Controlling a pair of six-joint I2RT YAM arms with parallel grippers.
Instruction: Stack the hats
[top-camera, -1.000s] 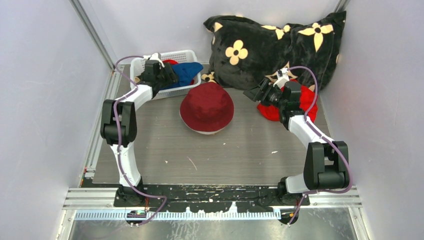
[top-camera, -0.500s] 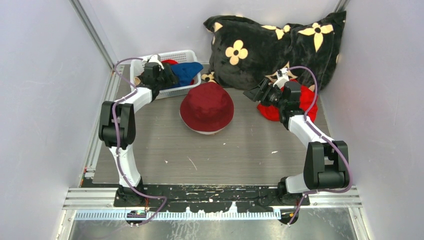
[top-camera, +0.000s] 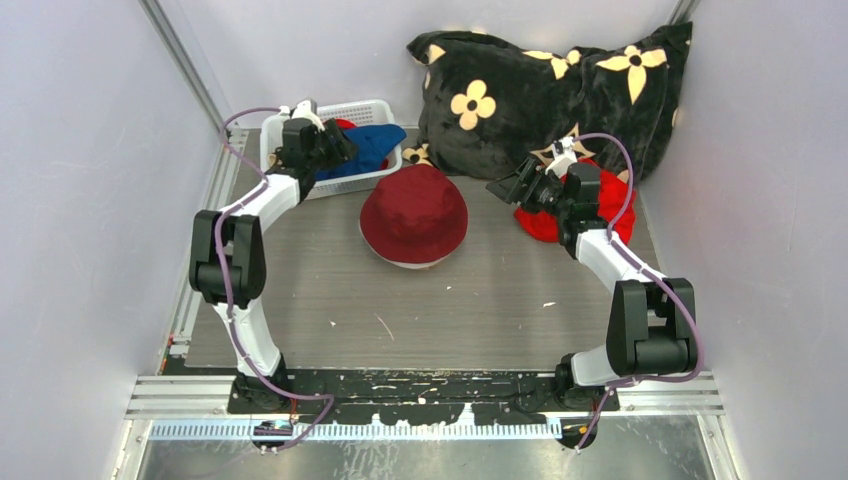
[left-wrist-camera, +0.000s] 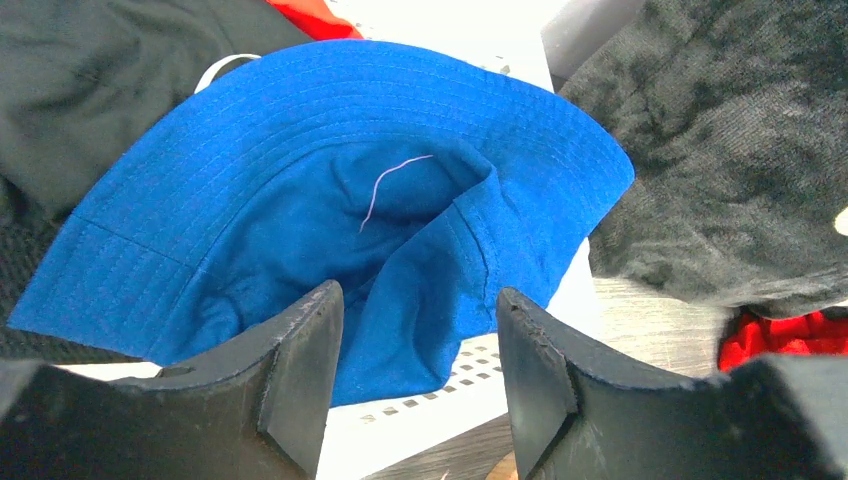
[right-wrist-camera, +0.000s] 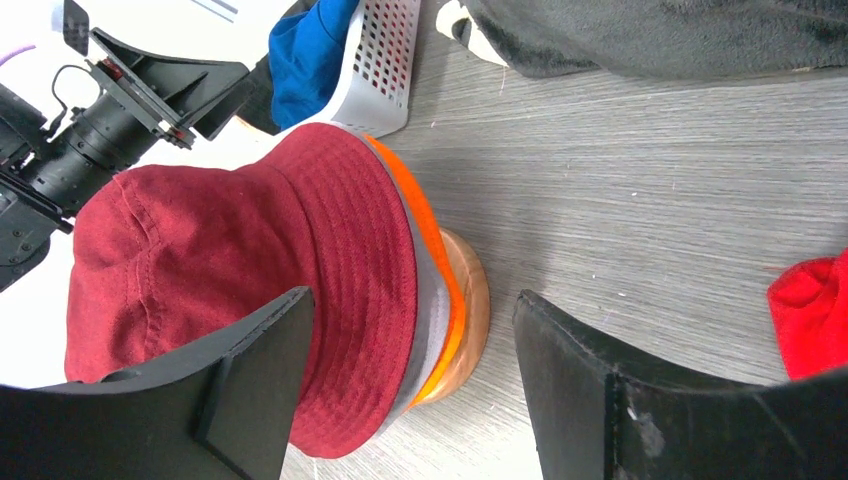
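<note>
Left fingers (left-wrist-camera: 290, 385) advanced to 11 o'clock, parted astride the blue hat (left-wrist-camera: 330, 190) (next to stack); right fingers (right-wrist-camera: 250, 390) parted, empty.

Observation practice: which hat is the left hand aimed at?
The blue hat in the white basket, before the left hand. The dark red hat tops the stand; the bright red hat adjoins the cushion.

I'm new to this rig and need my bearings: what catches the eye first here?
A dark red hat sits mid-table, topping a stack. A black cushion with cream flowers fills the far right corner. The open left hand faces a blue hat in the white basket, far left.
</note>
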